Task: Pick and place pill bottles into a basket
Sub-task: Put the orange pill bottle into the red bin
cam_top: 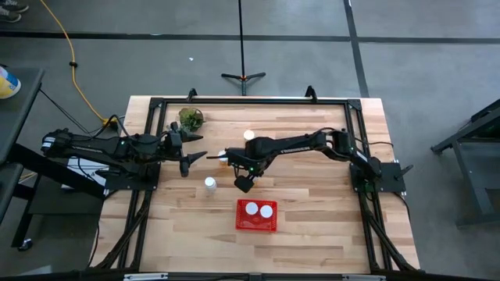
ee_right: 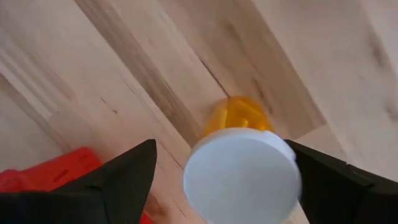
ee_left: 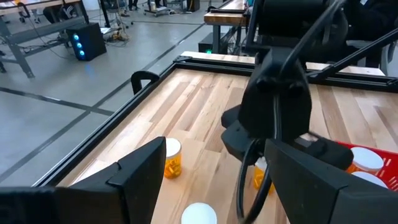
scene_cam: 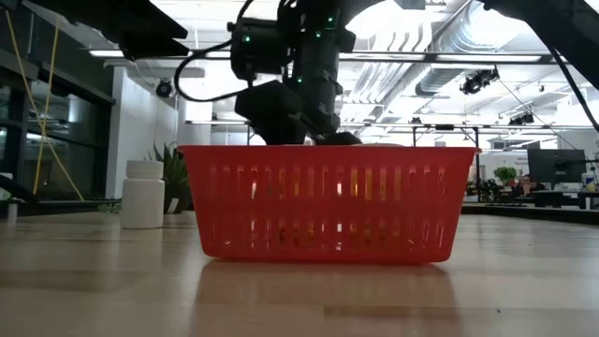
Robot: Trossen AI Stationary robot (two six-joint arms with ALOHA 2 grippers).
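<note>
Orange translucent plastic forms the body of the small cylindrical pill bottle point(ee_right: 239, 168) now under the right pincer point(ee_right: 227, 177); a round white cap closes its top. In the right wrist view the bottle stands upright on the light wooden table point(cam_top: 312, 218), between the two dark fingers, which are spread wide and clear of the cap on the left, while the cap's right edge overlaps the right finger in view. No contact is visible. In the high view the right pincer point(cam_top: 244, 184) hangs just beyond the far edge of the shallow red perforated plastic basket point(cam_top: 256, 228).

Two white-capped bottles point(cam_top: 258, 209) already sit in the basket. One bottle point(cam_top: 210, 184) stands on the table near the left pincer point(cam_top: 190, 154), and another white cap point(cam_top: 249, 136) shows further back beside the right arm. The left arm waits at the left side of the table with its fingers apart, near a small green leafy plant point(cam_top: 190, 118).

Handling assessment: the bottle is probably light and rigid, with a smooth wall that may slip under a weak grip. Recommended hold: close the fingers on opposite sides of the cap or the body just below it, keeping the bottle vertical. An off-centre closure would likely tip it, since the base is narrow.
</note>
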